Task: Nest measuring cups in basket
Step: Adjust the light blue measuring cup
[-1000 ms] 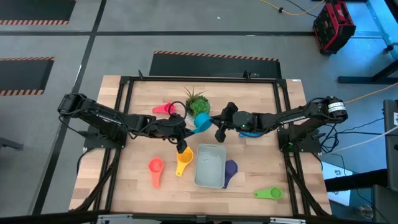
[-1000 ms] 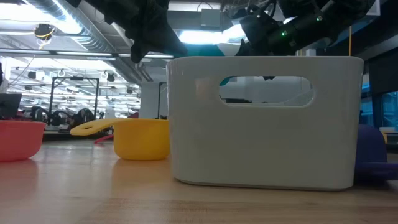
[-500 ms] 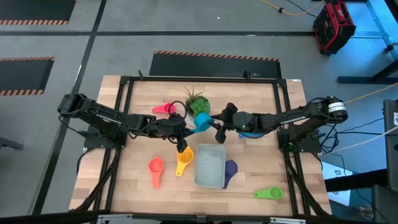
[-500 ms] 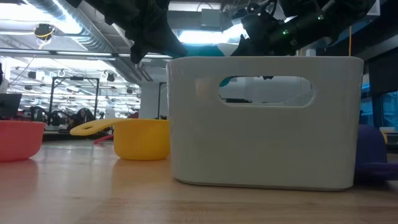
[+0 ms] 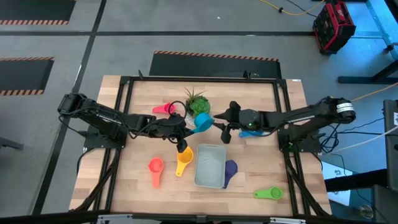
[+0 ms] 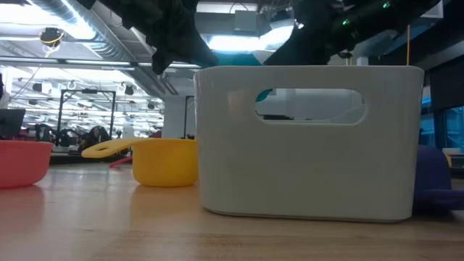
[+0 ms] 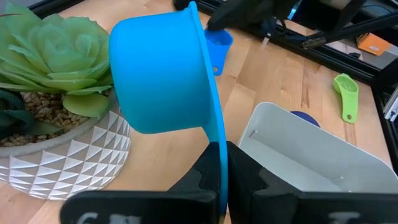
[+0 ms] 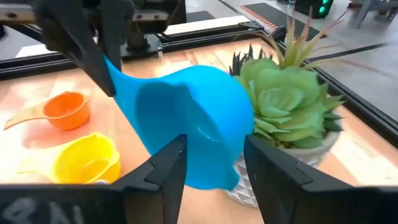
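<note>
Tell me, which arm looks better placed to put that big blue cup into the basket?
Probably the left: the left gripper is shut on the blue cup's handle, near the basket. The right gripper is open beside it.
</note>
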`<act>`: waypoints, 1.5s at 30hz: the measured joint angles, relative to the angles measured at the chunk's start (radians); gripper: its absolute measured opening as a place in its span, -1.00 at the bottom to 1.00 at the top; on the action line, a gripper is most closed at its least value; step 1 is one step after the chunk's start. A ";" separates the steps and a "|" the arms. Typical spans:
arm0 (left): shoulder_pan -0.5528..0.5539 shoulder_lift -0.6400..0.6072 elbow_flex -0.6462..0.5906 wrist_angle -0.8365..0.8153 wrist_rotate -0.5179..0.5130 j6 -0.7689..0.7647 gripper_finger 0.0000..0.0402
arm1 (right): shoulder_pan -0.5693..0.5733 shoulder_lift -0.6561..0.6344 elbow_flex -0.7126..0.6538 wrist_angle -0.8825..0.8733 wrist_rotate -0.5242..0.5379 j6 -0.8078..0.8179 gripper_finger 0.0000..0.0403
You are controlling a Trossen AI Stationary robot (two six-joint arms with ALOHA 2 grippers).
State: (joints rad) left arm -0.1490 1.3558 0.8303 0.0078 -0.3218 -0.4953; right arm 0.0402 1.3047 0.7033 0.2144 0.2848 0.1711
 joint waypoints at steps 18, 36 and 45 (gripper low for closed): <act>0.079 -0.046 -0.002 -0.032 0.216 -0.074 -1.00 | 0.000 -0.433 0.000 -0.426 0.000 0.003 -0.19; 0.185 -0.499 0.000 -0.430 0.415 -0.071 -1.00 | 0.000 -0.463 0.000 -0.467 0.000 0.007 -0.19; 0.125 -0.547 -0.182 -0.357 0.368 -0.165 -1.00 | 0.000 -0.463 0.000 -0.472 -0.002 0.007 -0.19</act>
State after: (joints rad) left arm -0.0239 0.8085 0.6481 -0.3494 0.0458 -0.6608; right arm 0.0402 0.8417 0.7033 -0.2573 0.2832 0.1783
